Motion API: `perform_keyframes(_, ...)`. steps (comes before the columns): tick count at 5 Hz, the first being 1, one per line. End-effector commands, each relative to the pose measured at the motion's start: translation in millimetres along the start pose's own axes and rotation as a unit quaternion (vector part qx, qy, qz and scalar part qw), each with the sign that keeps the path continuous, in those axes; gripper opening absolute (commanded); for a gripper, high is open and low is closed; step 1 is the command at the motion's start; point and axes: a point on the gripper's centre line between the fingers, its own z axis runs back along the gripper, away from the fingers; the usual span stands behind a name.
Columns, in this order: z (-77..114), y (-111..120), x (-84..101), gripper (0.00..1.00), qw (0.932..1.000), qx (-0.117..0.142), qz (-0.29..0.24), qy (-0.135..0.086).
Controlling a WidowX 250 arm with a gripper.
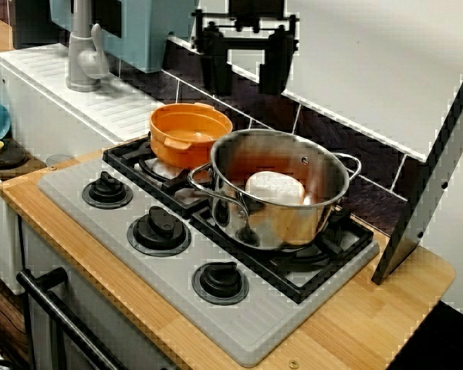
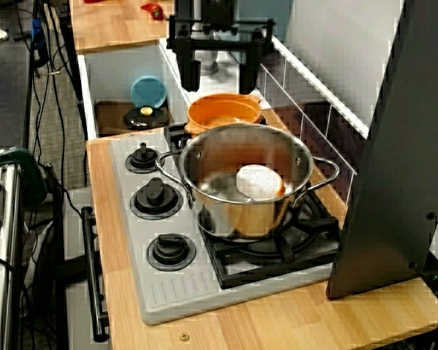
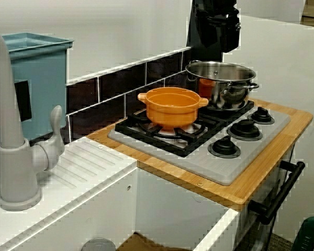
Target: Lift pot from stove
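The pot (image 1: 190, 132) sits on the stove's (image 1: 239, 324) rear grate at upper centre, just beside the steel pot (image 1: 278, 185); my gripper (image 1: 245, 65) hangs above, fingers spread wide and empty; descending, grasping and lifting all remain.

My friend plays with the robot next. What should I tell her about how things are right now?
Gripper: jaws open, holding nothing, hanging above and behind the orange pot.
Orange pot: sitting on the back burner grate of the stove, next to the bigger steel pot, which has something white inside.
Done: nothing grabbed yet.
Left: lower the gripper, close on the orange pot and lift it off the stove.
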Motion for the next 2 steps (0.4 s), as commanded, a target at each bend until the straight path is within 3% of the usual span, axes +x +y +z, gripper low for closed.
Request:
perform_keyframes(1,41.6,-21.0,-14.3,1.00,0.9868,0.016,-0.159,0.024)
perform_keyframes(2,42.3,-27.5,-16.7,1.00,0.9707,-0.006,-0.239,0.027)
